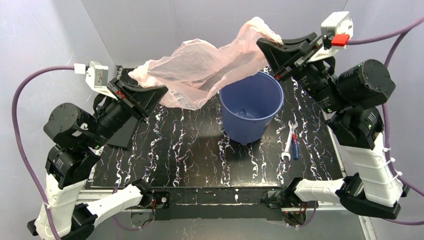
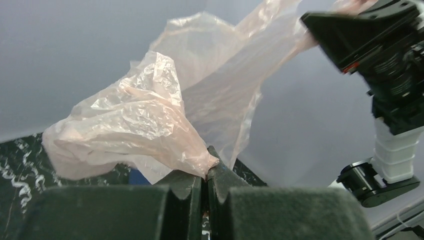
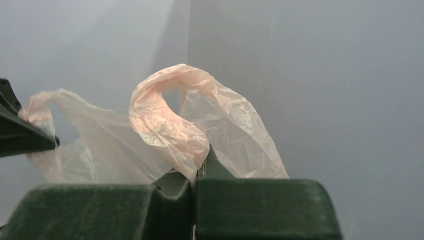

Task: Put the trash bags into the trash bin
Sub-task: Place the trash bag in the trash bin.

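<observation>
One translucent pale-pink plastic bag (image 1: pixel 200 70) hangs stretched between the two tools, left tool (image 1: pixel 161 90) and right tool (image 1: pixel 262 45) each clenched on one end. One round blue plastic bucket (image 1: pixel 251 107) stands upright below the right tool.

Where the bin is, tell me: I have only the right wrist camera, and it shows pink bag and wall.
Observer: The blue trash bin stands upright on the table, mouth open. In the top view the stretched trash bag overlaps its far left rim.
Operator: My right gripper pinches a handle loop. Report the left arm's grip.
Observer: The left gripper is shut on the bag's other end, so the film hangs between the two arms.
Operator: List anything lying near the bin.
Observer: A wrench and a screwdriver lie side by side on the table to the bin's right, apart from it.
</observation>
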Controlling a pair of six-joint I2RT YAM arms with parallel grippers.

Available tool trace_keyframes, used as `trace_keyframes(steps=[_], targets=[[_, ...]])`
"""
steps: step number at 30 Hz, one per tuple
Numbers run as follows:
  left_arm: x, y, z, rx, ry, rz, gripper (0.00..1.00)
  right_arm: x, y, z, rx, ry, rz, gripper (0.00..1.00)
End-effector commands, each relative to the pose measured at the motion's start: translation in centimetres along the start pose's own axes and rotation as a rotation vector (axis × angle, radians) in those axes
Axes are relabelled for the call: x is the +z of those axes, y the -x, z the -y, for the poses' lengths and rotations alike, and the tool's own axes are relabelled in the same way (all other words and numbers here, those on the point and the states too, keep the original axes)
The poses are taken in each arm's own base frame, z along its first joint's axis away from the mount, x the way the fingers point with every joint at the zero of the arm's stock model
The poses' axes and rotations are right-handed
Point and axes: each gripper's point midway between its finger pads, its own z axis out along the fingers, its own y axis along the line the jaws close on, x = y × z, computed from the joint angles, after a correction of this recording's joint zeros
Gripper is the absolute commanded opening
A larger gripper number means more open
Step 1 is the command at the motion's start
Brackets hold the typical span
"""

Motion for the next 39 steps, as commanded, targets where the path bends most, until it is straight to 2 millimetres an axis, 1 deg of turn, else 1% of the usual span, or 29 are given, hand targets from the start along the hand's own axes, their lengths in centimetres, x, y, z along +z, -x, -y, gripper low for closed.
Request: trace_keyframes(steps=[1,4,8,10,14,15,16,17,19,21,23,24,26,28,29,30,32,33,35,37,39], targets=[[1.1,1.6,3.2,0.008,-0.155,0.021,0.00,-2.3,1.5,1.6,-0.008,-0.085,0.063,0.01],[2.7,1.3,4.0,-0.028,-0.206,0.004,0.00,-3.7,2.6,2.7,-0.010,-0.140,0.085,0.01],[5.0,0.5,6.3,-0.070,-0.328,-0.076,0.00,-5.5,3.3,4.0,-0.025,-0.204,0.067,0.01],[5.7,0.9,7.3,-0.081,-0.380,-0.087,0.00,-6.7,3.5,4.8,-0.026,-0.251,0.073,0.01],[6.7,2.7,9.4,-0.097,-0.479,-0.059,0.00,-9.3,4.2,6.3,-0.032,-0.333,0.088,0.01],[7.2,3.0,9.8,-0.103,-0.500,-0.059,0.00,-9.9,4.5,6.8,-0.035,-0.359,0.093,0.01],[7.5,3.5,10.2,-0.104,-0.518,-0.051,0.00,-10.4,4.8,7.2,-0.041,-0.383,0.093,0.01],[7.4,4.5,10.9,-0.104,-0.545,-0.035,0.00,-10.9,5.4,7.5,-0.048,-0.394,0.103,0.01],[7.9,5.0,11.7,-0.110,-0.585,-0.036,0.00,-11.6,6.0,8.2,-0.057,-0.432,0.103,0.01],[8.7,5.4,12.1,-0.119,-0.609,-0.029,0.00,-12.5,6.1,9.7,-0.073,-0.523,0.088,0.01],[9.8,5.0,12.0,-0.139,-0.610,-0.047,0.00,-13.4,5.8,11.0,-0.089,-0.610,0.060,0.01],[10.4,4.6,11.9,-0.149,-0.603,-0.066,0.00,-13.7,5.4,11.5,-0.096,-0.643,0.038,0.01],[11.5,3.5,11.3,-0.171,-0.581,-0.104,0.00,-13.8,3.8,12.2,-0.119,-0.696,-0.036,0.01],[12.9,1.7,10.2,-0.183,-0.539,-0.136,0.00,-12.8,1.0,11.9,-0.148,-0.683,-0.138,0.01],[13.5,0.7,9.7,-0.184,-0.522,-0.153,0.00,-11.8,-1.0,11.7,-0.167,-0.671,-0.202,0.01],[14.3,-0.6,8.8,-0.187,-0.488,-0.175,0.00,-11.3,-2.8,11.5,-0.181,-0.667,-0.266,0.01],[15.7,-2.1,7.6,-0.185,-0.440,-0.204,0.00,-10.4,-4.9,11.7,-0.196,-0.688,-0.338,0.01],[16.2,-2.4,7.5,-0.186,-0.436,-0.213,0.00,-9.9,-5.7,11.7,-0.204,-0.693,-0.362,0.01],[17.1,-2.4,7.8,-0.191,-0.454,-0.225,0.00,-8.9,-6.4,11.7,-0.224,-0.691,-0.388,0.01],[18.0,-1.9,8.0,-0.190,-0.460,-0.220,0.00,-8.2,-6.7,11.9,-0.244,-0.701,-0.399,0.01],[18.3,-1.3,8.3,-0.176,-0.474,-0.213,0.00,-7.4,-6.6,11.7,-0.242,-0.684,-0.392,0.01]])
